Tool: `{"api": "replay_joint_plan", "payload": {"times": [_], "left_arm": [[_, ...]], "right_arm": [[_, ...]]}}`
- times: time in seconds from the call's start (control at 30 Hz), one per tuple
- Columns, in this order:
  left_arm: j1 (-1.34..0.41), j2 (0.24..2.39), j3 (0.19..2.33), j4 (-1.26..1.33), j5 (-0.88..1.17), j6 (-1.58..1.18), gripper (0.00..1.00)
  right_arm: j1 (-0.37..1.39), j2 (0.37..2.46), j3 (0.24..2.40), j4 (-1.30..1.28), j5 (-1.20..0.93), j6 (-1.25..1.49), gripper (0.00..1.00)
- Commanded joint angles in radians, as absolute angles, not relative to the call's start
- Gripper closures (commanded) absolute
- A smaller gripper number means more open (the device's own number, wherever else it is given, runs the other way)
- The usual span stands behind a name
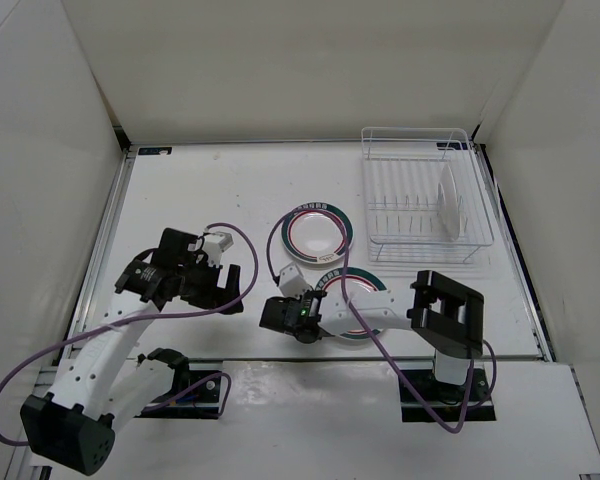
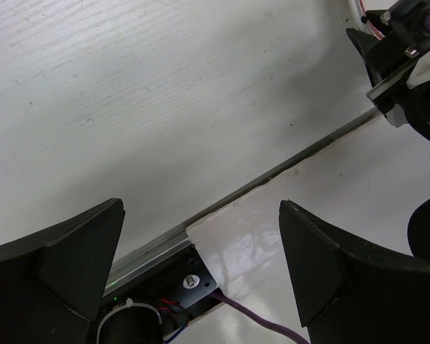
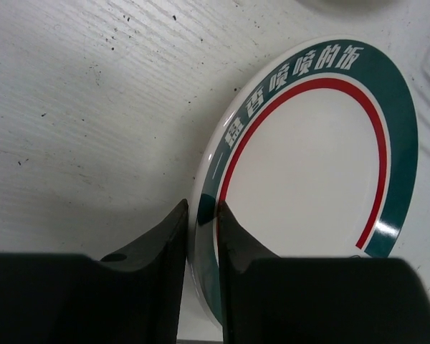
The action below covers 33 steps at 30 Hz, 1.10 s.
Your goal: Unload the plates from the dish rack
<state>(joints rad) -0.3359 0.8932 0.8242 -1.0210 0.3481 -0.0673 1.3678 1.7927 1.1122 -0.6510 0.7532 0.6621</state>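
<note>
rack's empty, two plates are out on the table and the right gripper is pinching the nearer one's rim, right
Not quite: the dish rack is not empty. The top external view shows one plate standing upright in it. The rest holds: two plates are out on the table, and the right gripper pinches the nearer plate by its rim.

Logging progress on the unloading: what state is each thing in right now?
Dish rack: holds one plate.
Racked plate: upright between tines.
Far plate: flat on the table.
Near plate: rim pinched by right gripper.
Right gripper: shut on near plate.
Left gripper: open, empty.
</note>
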Motion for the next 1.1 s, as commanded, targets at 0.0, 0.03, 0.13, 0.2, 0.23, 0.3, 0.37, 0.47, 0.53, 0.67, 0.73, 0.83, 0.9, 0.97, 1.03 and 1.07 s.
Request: {"api": "replay_joint_plan", "payload": {"times": [0.0,0.03,0.13,0.2,0.23,0.3,0.37,0.47,0.53,0.67,0.73,0.83,0.9,0.97,1.03,1.07], "left_arm": [[-0.337,0.868,0.830,-1.025,0.367,-0.060,0.00],[-0.339,0.870,0.827,-1.023,0.367,-0.060,0.00],[-0.339,0.862,0.828,-1.025,0.368,-0.061,0.00],[-0.337,0.861,0.828,-1.023,0.365,-0.061,0.00],[-0.337,0.859,0.827,-1.023,0.367,-0.060,0.00],[-0.337,0.856,0.827,-1.023,0.368,-0.058,0.00],[-0.339,0.854,0.825,-1.025,0.367,-0.060,0.00],[-0.339,0.850,0.827,-1.028,0.365,-0.061,0.00],[-0.337,0.848,0.827,-1.026,0.367,-0.058,0.00],[-0.337,0.845,0.827,-1.023,0.368,-0.061,0.00],[-0.337,0.848,0.824,-1.022,0.371,-0.061,0.00],[-0.337,0.850,0.824,-1.023,0.371,-0.060,0.00],[-0.337,0.853,0.827,-1.023,0.373,-0.060,0.00],[-0.337,0.853,0.824,-1.025,0.373,-0.058,0.00],[-0.339,0.850,0.824,-1.025,0.365,-0.060,0.00],[-0.339,0.851,0.824,-1.028,0.367,-0.060,0.00]], "right_arm": [[1.376,1.790,1.176,-0.697,0.733,0.693,1.00],[1.376,1.772,1.202,-0.737,0.768,0.668,1.00],[1.378,1.700,1.279,-0.811,0.808,0.594,1.00],[1.373,1.671,1.298,-0.827,0.824,0.540,1.00],[1.371,1.623,1.322,-0.830,0.827,0.508,1.00],[1.365,1.592,1.341,-0.834,0.839,0.463,1.00],[1.364,1.578,1.385,-0.860,0.854,0.437,1.00],[1.364,1.571,1.442,-0.899,0.877,0.402,1.00],[1.361,1.571,1.459,-0.911,0.891,0.382,1.00],[1.358,1.545,1.512,-0.885,0.907,0.318,1.00],[1.347,1.539,1.525,-0.833,0.919,0.227,1.00],[1.318,1.571,1.558,-0.731,0.905,0.114,1.00],[1.296,1.619,1.590,-0.648,0.891,0.027,1.00],[1.279,1.658,1.618,-0.632,0.881,0.003,1.00],[1.249,1.724,1.655,-0.617,0.849,-0.036,1.00],[1.241,1.736,1.654,-0.606,0.839,-0.043,1.00]]}}
